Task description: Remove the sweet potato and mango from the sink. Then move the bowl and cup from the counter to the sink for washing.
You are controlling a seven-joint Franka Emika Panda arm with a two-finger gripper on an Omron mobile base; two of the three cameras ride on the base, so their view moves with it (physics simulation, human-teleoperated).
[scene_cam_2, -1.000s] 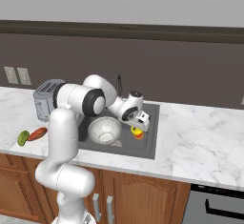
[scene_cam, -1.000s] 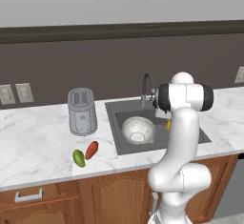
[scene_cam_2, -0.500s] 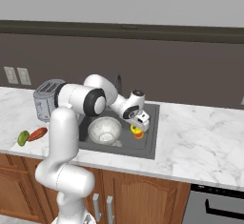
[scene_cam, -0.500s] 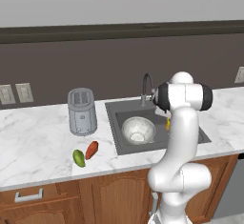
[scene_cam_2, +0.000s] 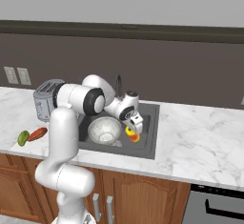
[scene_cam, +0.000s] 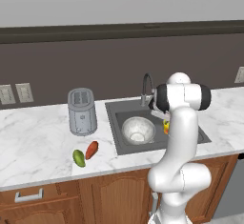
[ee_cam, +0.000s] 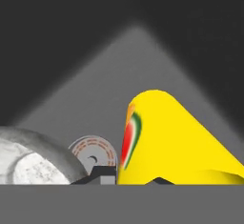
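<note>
The tool [scene_cam_2: 135, 128] hangs low over the right half of the sink [scene_cam_2: 148, 144], its fingers close beside the yellow cup [scene_cam_2: 132, 133]. In the hand view the cup [ee_cam: 176, 142] sits right up against the tool, large and tilted, with a red and green mark on its side, and the dark sink floor lies behind it. In the left base view the arm covers most of the cup [scene_cam: 166, 127], which shows as a small yellow patch inside the sink [scene_cam: 116, 123].

The bowl [scene_cam_2: 104, 130] rests upright in the left half of the sink, just beside the cup; its mottled rim [ee_cam: 33, 157] shows at the lower left of the hand view, next to the round drain [ee_cam: 93, 155]. The curved faucet [scene_cam: 146, 88] stands at the back edge of the sink.

The sweet potato [scene_cam: 91, 149] and the mango [scene_cam: 79, 157] lie side by side on the white marble tabletop [scene_cam: 33, 142], left of the sink and near the front edge, the mango to the left. A grey toaster [scene_cam: 82, 111] stands behind them, closer to the wall.
</note>
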